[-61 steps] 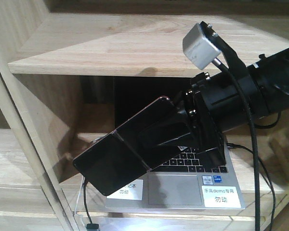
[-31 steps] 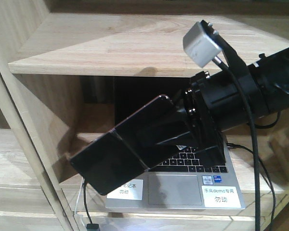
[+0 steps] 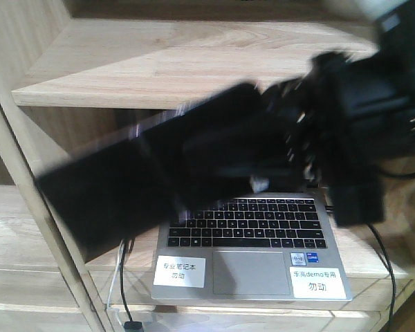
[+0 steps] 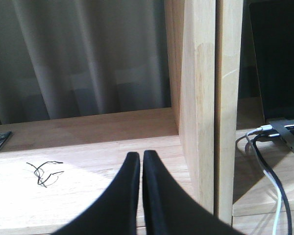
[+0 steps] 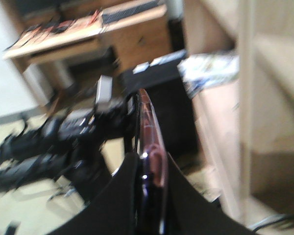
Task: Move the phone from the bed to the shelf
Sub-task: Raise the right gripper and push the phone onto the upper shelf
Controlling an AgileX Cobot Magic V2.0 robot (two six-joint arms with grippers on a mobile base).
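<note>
— Two arms in your frames; where is the phone (image 3: 145, 180)?
— Pinched edge-on in your right gripper (image 5: 148, 169), fingers pressed against both faces; from the front it shows as a motion-blurred black slab, tilted, in front of the pale wood shelf (image 3: 159, 62) and above the open silver laptop (image 3: 252, 242).
— And your left gripper (image 4: 141, 161)?
— Pressed together on nothing; it sits over a lower shelf board, just beside an upright panel (image 4: 206, 98); a small black wire tangle (image 4: 44, 172) lies well to its left.

The right gripper (image 3: 263, 162) has swung the phone (image 3: 138, 180) upward and leftward, now motion-blurred before the shelf (image 3: 166, 62).
</note>
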